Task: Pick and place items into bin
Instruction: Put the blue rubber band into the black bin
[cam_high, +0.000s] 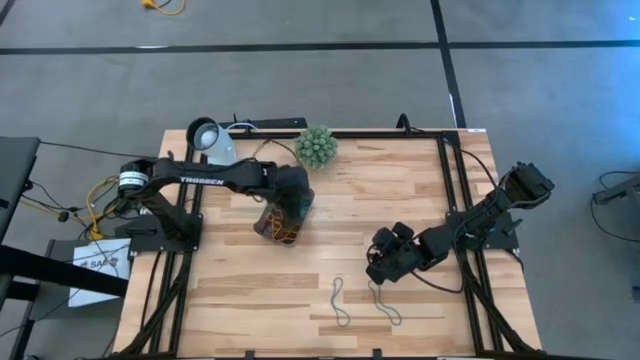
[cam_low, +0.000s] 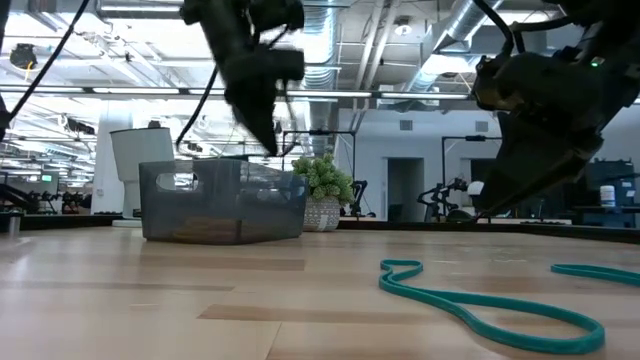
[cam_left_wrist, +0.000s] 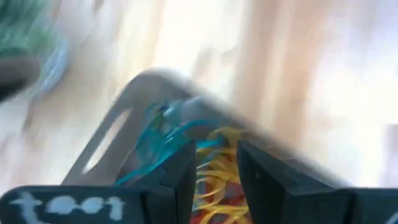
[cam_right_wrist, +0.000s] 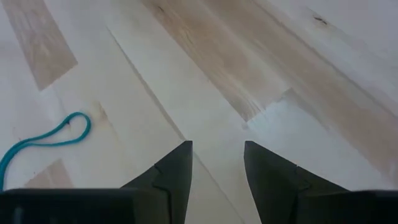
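The bin (cam_high: 272, 228), a dark translucent tray, stands on the table left of the middle and holds yellow, orange and red loops (cam_left_wrist: 217, 180) and a teal loop (cam_left_wrist: 160, 135). My left gripper (cam_left_wrist: 217, 168) is partly open right above the bin (cam_low: 222, 200) and holds nothing. Two teal loops (cam_high: 340, 301) (cam_high: 386, 306) lie flat on the table near its front edge. My right gripper (cam_high: 380, 268) is partly open and empty, a little above the table just beyond the right-hand loop. One teal loop (cam_right_wrist: 43, 140) shows off to the side in the right wrist view.
A spiky green plant ball (cam_high: 316, 146) in a pot and a white round lamp head (cam_high: 205, 135) stand at the table's far edge. Black rails (cam_high: 452, 200) run along the table's left and right sides. Bare wood lies between the bin and the loops.
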